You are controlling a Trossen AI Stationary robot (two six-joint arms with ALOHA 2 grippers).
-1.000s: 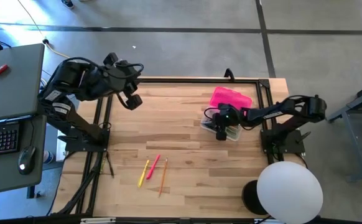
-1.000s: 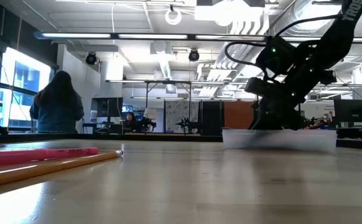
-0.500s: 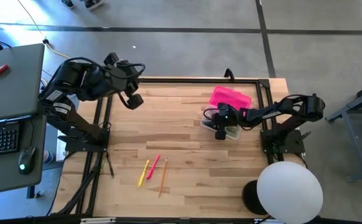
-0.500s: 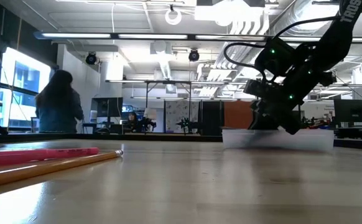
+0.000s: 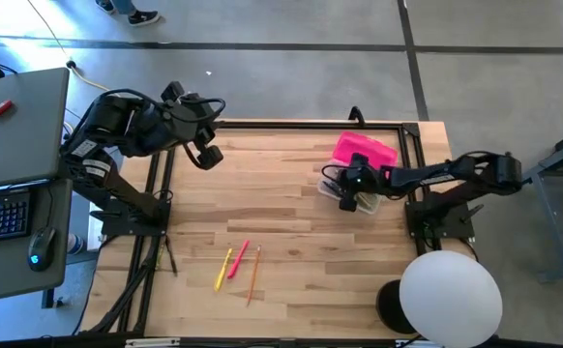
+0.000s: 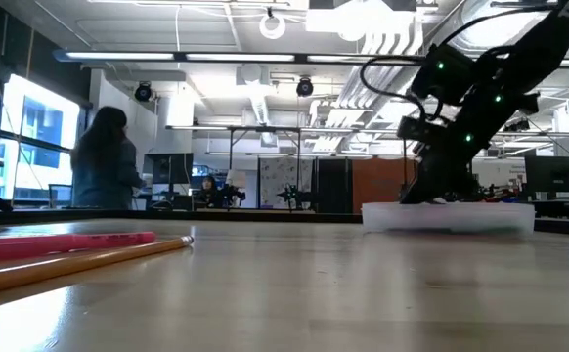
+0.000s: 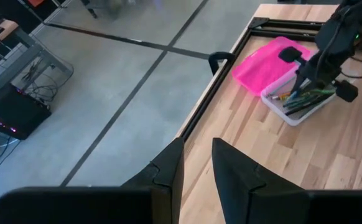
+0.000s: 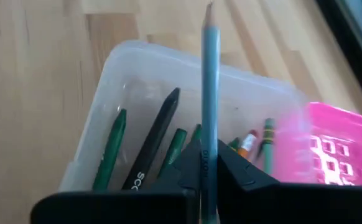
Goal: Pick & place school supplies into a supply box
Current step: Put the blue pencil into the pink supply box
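Right arm is stretched out low across the desk (image 5: 291, 208), wrist tipped down so the right end effector (image 5: 349, 196) sits right over the clear supply box (image 5: 360, 201), fingers pinched on a grey-blue pencil (image 8: 209, 93) that sticks straight out past the tips. Directly below it inside the box are green pencils (image 8: 109, 149), a dark one (image 8: 151, 140) and a couple of orange-tipped ones — the pink lid (image 5: 364, 152) lies touching the box on the side toward the table's back rail. Three loose pencils (image 5: 239, 265) — yellow, pink-red, orange — lie well apart from that end effector. Left end effector (image 5: 207, 155) hangs raised near its own base, fingers a narrow gap apart, holding nothing
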